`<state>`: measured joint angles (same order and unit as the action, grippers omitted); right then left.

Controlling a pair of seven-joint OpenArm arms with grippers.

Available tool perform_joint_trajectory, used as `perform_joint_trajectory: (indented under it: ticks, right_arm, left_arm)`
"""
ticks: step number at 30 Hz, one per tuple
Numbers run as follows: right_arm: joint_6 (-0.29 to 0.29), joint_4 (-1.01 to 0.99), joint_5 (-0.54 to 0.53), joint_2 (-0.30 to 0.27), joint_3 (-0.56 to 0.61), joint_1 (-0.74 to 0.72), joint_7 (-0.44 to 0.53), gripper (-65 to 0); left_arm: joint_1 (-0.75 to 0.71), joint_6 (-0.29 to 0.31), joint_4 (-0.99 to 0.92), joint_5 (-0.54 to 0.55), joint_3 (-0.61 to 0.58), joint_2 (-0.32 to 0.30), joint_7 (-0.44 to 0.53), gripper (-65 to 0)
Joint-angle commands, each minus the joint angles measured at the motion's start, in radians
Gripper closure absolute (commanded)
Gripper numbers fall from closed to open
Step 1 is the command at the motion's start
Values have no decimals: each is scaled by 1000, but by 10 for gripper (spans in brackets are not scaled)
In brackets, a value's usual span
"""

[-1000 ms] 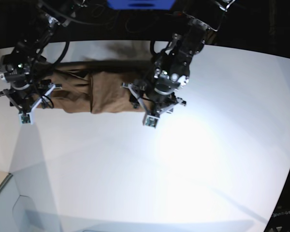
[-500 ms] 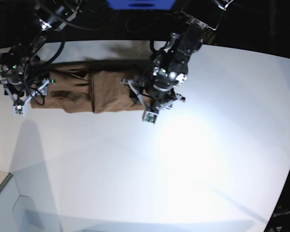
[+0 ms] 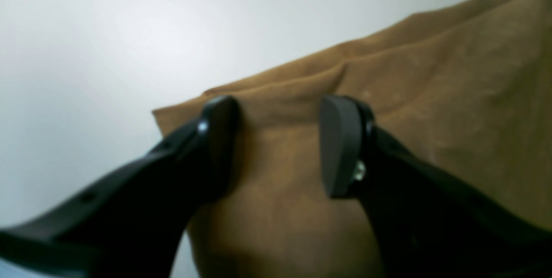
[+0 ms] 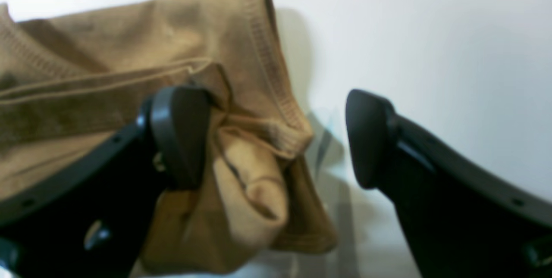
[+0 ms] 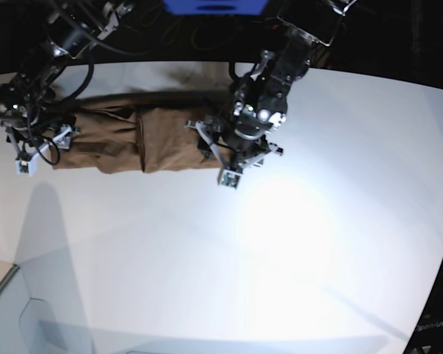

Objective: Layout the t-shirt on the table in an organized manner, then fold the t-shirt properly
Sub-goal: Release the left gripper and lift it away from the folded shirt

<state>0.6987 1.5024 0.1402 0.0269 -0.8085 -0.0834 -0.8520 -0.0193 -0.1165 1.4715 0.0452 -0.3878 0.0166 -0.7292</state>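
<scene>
The brown t-shirt (image 5: pixel 144 138) is laid as a long folded band near the far edge of the white table (image 5: pixel 295 243), towards the far-left corner in the base view. A vertical fold line is seen across the band near its middle, and the cloth is wrinkled.

The left gripper (image 3: pixel 278 144) is placed over the right end of the band in the base view (image 5: pixel 229 151). In the left wrist view its two black fingers (image 3: pixel 340 144) are seen apart, with a moderate gap, and brown cloth lies behind and between them. The corner of the folded cloth is seen just beside the left finger. It cannot be told whether the fingertips touch the cloth or only hang over it; no cloth is pinched between them.

The right gripper (image 4: pixel 276 135) is at the left end of the band in the base view (image 5: pixel 31 144). Its fingers (image 4: pixel 181 131) are spread wide. One finger is against a bunched part of the shirt with a stitched hem, and the other finger is over bare table, well apart from the cloth. Nothing is held by this gripper.
</scene>
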Motion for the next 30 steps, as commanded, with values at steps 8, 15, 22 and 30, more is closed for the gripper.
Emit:
perform_joint_trajectory:
  ticks: [8,15,22,30]
  right_arm:
    - [-1,-4,-175,-3,-38,20,-25,-490]
    - [-1,-6,-172,-3,-28,15,-26,-284]
    - [-1,-6,-170,-5,56,44,-26,-10]
    - [-1,4,-170,-5,71,38,-26,0]
  left_arm:
    - [8,1,22,-1,-1,7,4,-307]
    - [8,1,24,-1,3,12,3,-307]
    - [15,1,61,-1,6,13,3,-307]
    - [-1,-4,234,-1,10,0,-10,-307]
